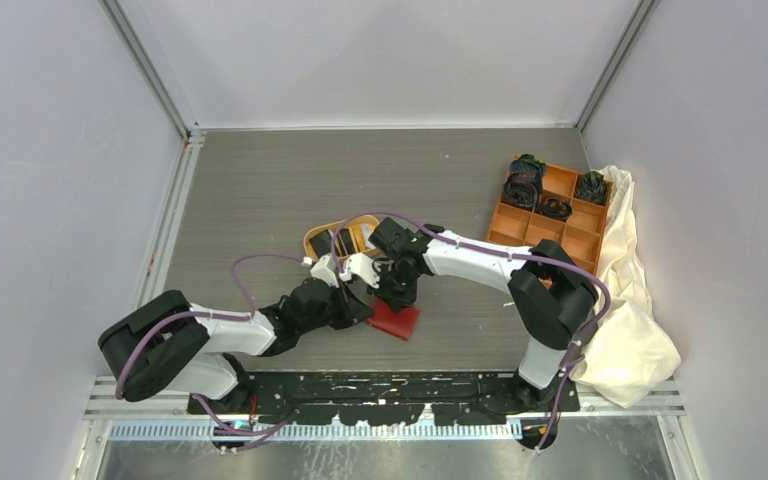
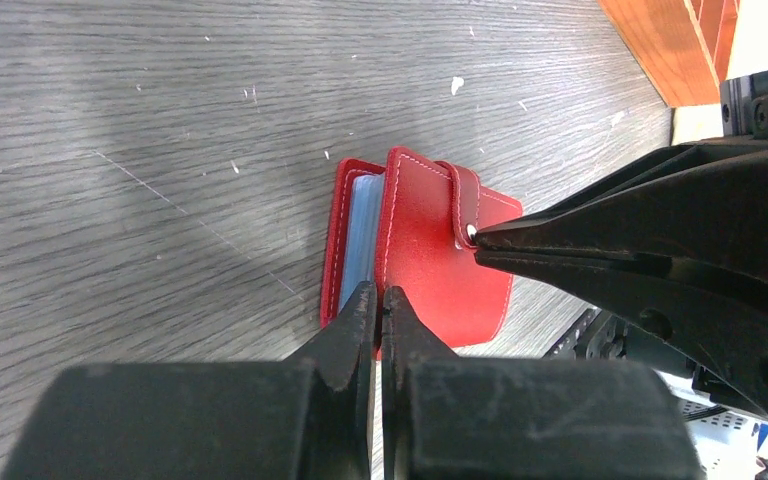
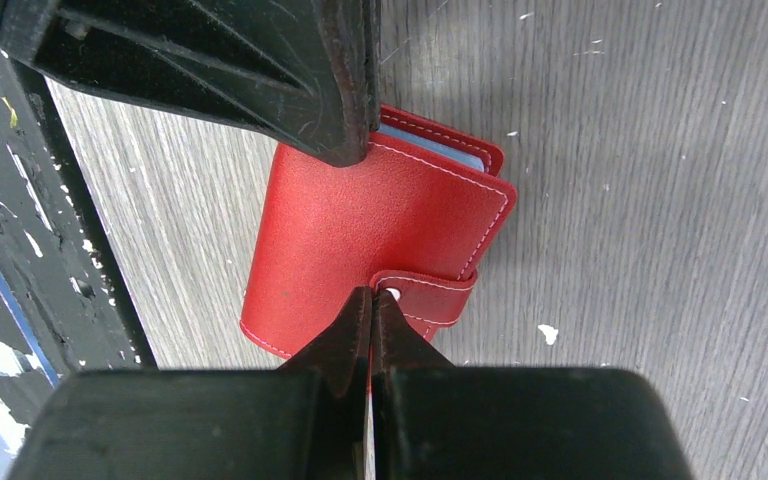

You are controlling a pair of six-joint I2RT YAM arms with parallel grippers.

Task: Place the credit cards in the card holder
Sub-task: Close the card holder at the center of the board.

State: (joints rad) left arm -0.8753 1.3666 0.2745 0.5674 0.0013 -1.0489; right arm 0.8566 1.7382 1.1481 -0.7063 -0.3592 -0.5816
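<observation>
The card holder is a red wallet lying folded on the grey table, with pale blue lining showing at its edge. Its clasp tab wraps over the cover. My left gripper is shut, its tips pinching the edge of the top cover. The shut right gripper has its tips against the snap of the clasp tab. Black credit cards lie in the orange oval tray just behind both grippers.
At the back right stands an orange compartment box holding black coiled bands. A white cloth lies along the right wall. Both arms meet just behind the black base rail.
</observation>
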